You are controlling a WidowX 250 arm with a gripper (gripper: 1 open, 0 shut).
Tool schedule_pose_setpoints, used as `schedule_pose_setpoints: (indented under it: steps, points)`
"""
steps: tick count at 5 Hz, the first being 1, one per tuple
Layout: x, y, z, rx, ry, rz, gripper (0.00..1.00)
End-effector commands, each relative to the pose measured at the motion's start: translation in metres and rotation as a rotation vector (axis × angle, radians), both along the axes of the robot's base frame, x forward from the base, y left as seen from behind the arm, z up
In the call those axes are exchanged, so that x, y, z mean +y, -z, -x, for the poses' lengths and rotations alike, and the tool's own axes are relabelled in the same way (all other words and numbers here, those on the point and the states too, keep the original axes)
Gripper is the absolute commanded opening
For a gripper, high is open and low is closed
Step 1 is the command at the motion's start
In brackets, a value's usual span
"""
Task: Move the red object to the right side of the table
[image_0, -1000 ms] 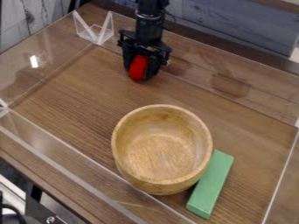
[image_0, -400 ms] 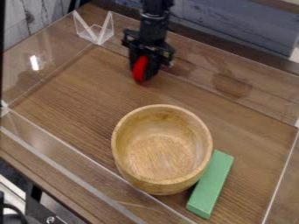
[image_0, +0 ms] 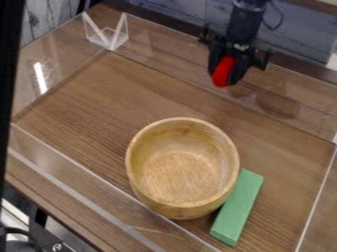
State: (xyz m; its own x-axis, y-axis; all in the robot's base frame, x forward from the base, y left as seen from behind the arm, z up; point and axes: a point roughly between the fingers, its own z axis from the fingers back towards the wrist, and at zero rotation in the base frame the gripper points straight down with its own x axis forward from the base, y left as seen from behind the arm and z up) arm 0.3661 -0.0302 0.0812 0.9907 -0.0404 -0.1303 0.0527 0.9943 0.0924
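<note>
Beneath the dark tool, small rounded red toy

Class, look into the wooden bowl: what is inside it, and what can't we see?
Nothing is inside the bowl; its bare wooden floor shows. The tabletop directly under it is covered, so we can't see what is there.
</note>
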Motion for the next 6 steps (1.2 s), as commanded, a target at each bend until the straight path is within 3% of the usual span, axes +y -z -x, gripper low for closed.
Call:
schedule_pose_setpoints:
  steps: [1,2,4,6]
  points:
    - [-0.042,-0.027,0.017,-0.065,0.011,0.025,0.0]
    - [-0.071,-0.019,0.029,-0.05,0.042,0.04,0.0]
    - [-0.094,0.017,0.032,0.001,0.079,0.052,0.0]
    - [-0.11,0.031,0.045,0.032,0.01,0.059,0.0]
